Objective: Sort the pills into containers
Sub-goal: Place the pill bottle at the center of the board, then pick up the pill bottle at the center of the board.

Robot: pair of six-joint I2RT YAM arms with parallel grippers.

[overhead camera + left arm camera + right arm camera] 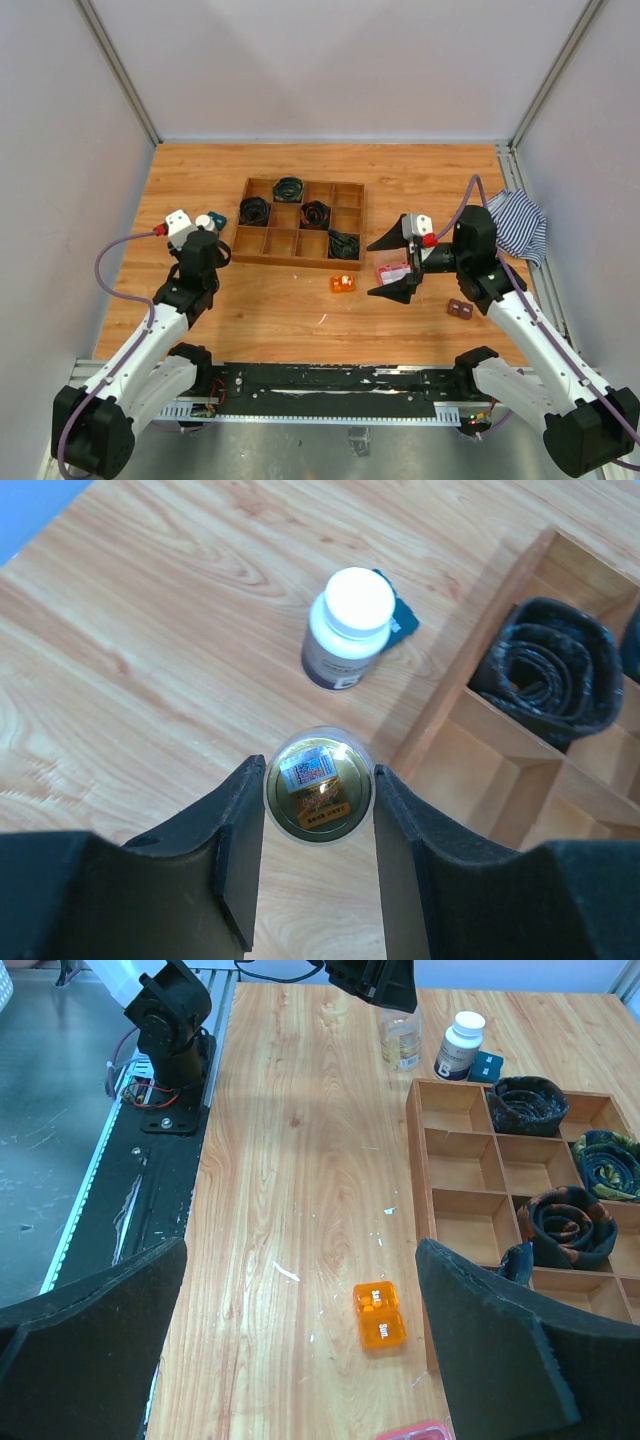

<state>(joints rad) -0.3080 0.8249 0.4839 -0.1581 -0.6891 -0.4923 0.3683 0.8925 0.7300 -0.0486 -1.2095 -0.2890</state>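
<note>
Left wrist view: the left pincer [318, 772] pinches the vial [318, 792], one finger pressed to each side, and the vial is held upright above the counter [150, 680]. Just beyond it stands the bottle [348, 628], white cap up, near a corner of the tray [470, 650]. The right pincer [374, 270] is spread wide, with the pink box [392, 272] on the counter between its fingers. An orange block [342, 283] lies just left of the box, in front of the tray.
</note>
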